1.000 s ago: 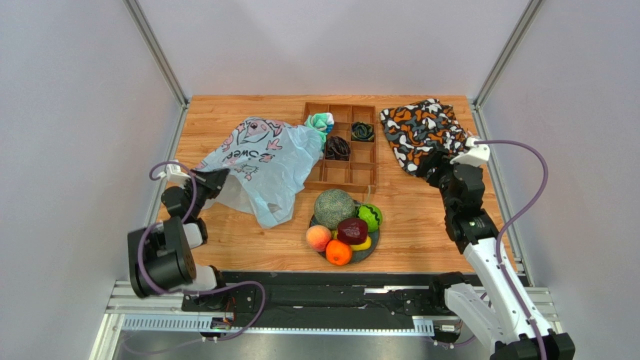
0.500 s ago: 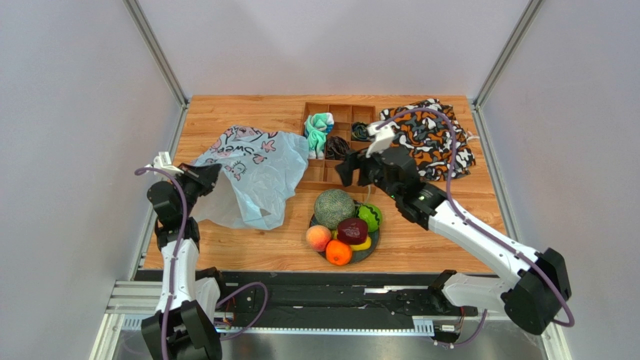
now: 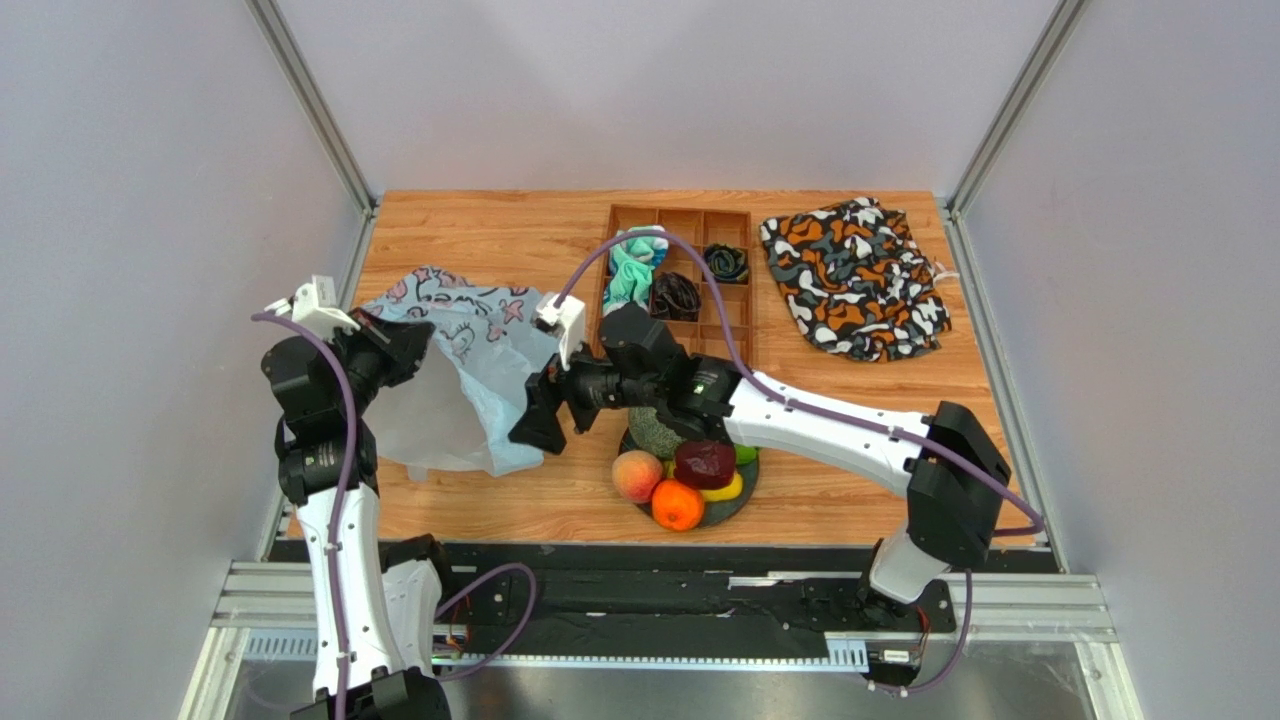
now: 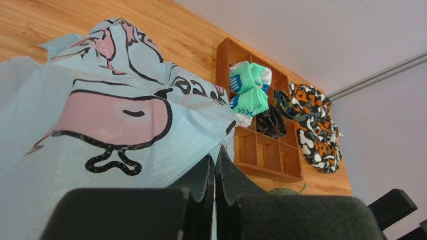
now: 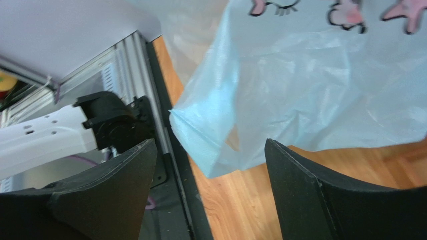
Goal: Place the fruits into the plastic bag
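Note:
The pale blue plastic bag (image 3: 458, 375) with its pink cartoon print hangs from my left gripper (image 3: 394, 348), which is shut on its edge; the left wrist view shows the bag (image 4: 100, 110) pinched between the closed fingers (image 4: 203, 175). My right gripper (image 3: 538, 423) is open at the bag's lower right corner, and that corner (image 5: 210, 150) hangs between its spread fingers (image 5: 295, 180) without touching them. The fruits lie on a dark plate (image 3: 747, 483): peach (image 3: 637, 476), orange (image 3: 676, 506), dark red fruit (image 3: 703, 461), green fruit (image 3: 747, 453) and yellow mango (image 3: 727, 489). The right arm hides most of the melon (image 3: 651, 437).
A wooden compartment tray (image 3: 706, 308) with rolled cloth bundles stands behind the plate. The orange, black and white cloth (image 3: 854, 278) lies at the back right. The right arm stretches across the table's middle, over the plate. The table's near edge and metal rail (image 5: 150, 75) are just below the bag.
My right arm has swung from the back right across the table to the bag, its jaws opening slightly. The left gripper has lifted the bag and pulled it left.

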You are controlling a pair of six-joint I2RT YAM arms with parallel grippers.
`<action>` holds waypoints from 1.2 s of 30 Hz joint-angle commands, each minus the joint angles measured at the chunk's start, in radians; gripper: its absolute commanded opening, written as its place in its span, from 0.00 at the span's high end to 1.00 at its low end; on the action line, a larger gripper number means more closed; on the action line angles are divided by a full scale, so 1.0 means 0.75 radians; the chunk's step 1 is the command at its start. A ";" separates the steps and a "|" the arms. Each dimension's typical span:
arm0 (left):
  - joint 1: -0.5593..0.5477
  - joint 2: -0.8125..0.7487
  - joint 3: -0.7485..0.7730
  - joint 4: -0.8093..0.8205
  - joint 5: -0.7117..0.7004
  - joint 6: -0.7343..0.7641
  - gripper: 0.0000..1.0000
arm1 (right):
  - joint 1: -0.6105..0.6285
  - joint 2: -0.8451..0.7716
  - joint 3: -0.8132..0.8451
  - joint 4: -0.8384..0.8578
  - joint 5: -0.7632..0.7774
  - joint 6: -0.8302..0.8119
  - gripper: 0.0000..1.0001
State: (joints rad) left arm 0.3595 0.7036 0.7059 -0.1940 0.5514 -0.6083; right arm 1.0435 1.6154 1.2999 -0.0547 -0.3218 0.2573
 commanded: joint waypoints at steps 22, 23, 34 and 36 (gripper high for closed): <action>-0.009 0.003 0.075 -0.175 0.044 0.142 1.00 | 0.089 0.313 0.050 0.157 0.036 0.162 0.18; -0.009 0.005 0.075 -0.177 0.044 0.144 1.00 | 0.089 0.313 0.048 0.163 0.038 0.162 0.17; -0.009 0.031 0.051 -0.108 0.085 0.089 1.00 | 0.083 0.421 0.112 0.312 -0.219 0.299 0.72; -0.007 0.050 0.055 -0.093 0.091 0.075 1.00 | 0.061 0.395 0.146 0.286 -0.225 0.297 0.96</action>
State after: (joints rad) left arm 0.3595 0.7280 0.7158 -0.3206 0.5861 -0.5293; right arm 1.1053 1.9446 1.3270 0.1009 -0.4294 0.4519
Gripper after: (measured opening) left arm 0.007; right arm 0.185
